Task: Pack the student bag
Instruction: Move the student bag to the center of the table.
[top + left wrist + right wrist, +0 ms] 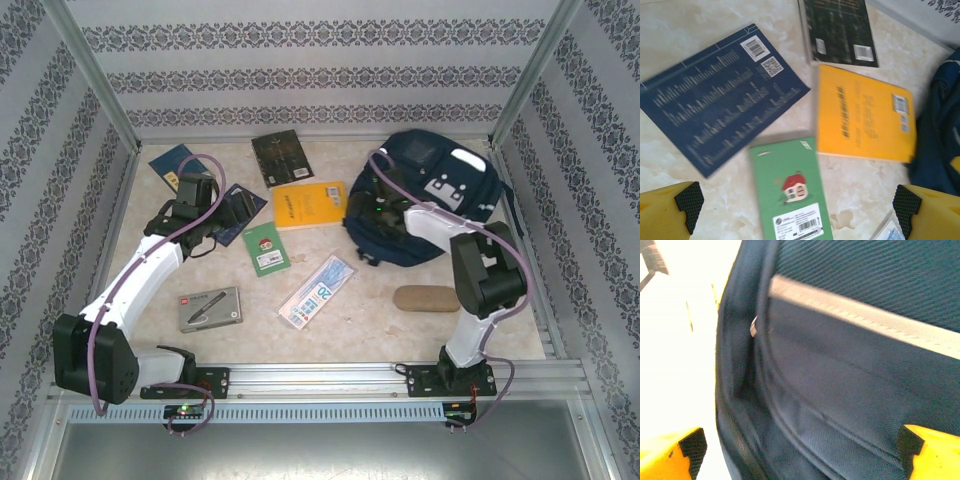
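Right pincer spread wide, close over large navy-blue fabric student bag lying diagonally at far right of pale marble bench; left pincer equally wide, farther off, above small green paper booklet.

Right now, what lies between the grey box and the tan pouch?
A white-and-blue packet lies between the grey box and the tan pouch, touching neither; the top view shows it.
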Motion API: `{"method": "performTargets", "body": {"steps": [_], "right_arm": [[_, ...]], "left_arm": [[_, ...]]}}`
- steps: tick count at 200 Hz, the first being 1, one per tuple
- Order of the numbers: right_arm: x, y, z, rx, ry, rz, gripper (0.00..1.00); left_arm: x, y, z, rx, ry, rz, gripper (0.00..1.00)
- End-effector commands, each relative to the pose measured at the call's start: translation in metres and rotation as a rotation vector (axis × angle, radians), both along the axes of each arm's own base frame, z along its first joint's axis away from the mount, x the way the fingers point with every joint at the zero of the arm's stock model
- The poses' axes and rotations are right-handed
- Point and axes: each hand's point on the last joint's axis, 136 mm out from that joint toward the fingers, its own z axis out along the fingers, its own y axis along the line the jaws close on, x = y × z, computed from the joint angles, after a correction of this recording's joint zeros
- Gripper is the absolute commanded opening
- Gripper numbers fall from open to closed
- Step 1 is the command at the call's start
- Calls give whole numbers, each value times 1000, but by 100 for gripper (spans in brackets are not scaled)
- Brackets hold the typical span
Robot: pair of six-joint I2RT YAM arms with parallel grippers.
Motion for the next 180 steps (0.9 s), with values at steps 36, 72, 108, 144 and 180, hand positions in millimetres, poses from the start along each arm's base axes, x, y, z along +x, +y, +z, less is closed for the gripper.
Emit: {"method": "performTargets", "body": {"steps": [36,72,108,144,180], "right_arm": [[-46,146,8,188,134,296,98],[-42,146,51,170,26,329,98],[-43,89,81,64,-58,274,98],[-49,17,87,-76,-93,201,98],[-65,-37,75,-159,-79,141,98]], "left_arm": [[-11,-6,1,2,-12,-26,100],[-11,-14,-2,-4,-5,-52,100],[-10,-37,-14,-20,16,-98,100],[-9,-77,-31,-36,54,-165,96],[-17,-128,-54,-23,125,-268,89]]}}
